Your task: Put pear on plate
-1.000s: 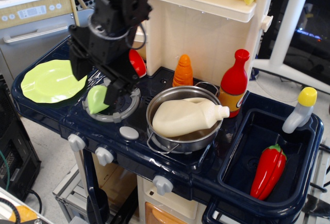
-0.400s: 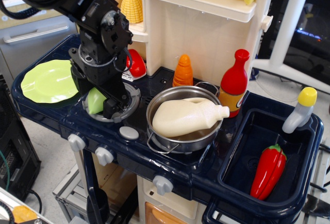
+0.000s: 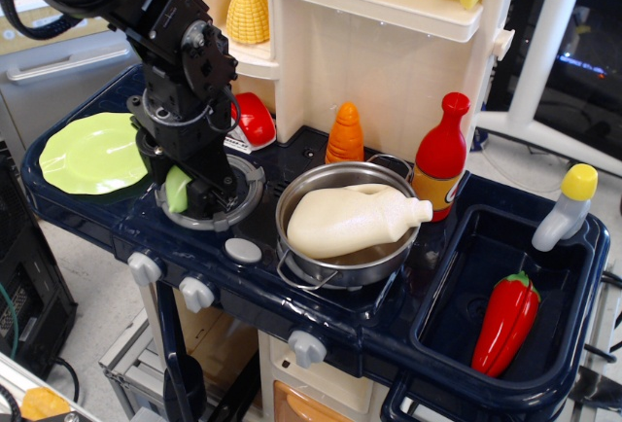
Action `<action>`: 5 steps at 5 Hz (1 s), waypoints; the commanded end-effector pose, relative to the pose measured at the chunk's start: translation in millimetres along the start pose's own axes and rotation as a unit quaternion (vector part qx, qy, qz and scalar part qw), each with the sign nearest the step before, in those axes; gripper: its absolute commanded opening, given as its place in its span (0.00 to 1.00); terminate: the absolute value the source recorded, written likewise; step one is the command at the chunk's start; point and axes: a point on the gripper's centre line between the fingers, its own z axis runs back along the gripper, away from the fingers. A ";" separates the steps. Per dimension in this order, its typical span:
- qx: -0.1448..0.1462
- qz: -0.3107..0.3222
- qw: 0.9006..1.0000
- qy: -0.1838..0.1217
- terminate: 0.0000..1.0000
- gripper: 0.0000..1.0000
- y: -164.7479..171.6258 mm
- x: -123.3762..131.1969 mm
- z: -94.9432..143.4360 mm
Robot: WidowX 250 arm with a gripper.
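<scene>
Pear [image 3: 177,190] sitting on the grey burner ring [image 3: 243,193] near the front left corner of the toy stove top, mostly hidden by the black gripper [image 3: 191,192] reaching down over it. Fingers straddling the fruit, one on either side; whether clenched on it or merely around it, cannot tell from this angle. Lime-green plate [image 3: 87,155] lying just beside the burner, at the left edge of the counter, bare. Steel pot [image 3: 342,232] holding a cream bottle [image 3: 355,218] standing to the right, clear of the path. For a sound grasp: closing squarely across the widest part of the smooth teardrop body, avoiding the tapered end where slipping seems likely; lifting straight up past the burner rim before travelling left; releasing low over the plate centre.
</scene>
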 end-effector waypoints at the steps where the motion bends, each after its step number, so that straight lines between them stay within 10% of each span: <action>1: 0.024 -0.044 0.999 0.019 0.00 0.00 42.1 6.7 35.9; 3: 0.033 -0.113 0.993 -0.002 0.00 0.00 99.4 1.9 18.0; 4: 0.014 -0.107 0.994 -0.014 0.00 1.00 100.1 0.6 3.8; 5: 0.003 -0.106 0.994 -0.039 0.00 1.00 96.3 3.2 0.2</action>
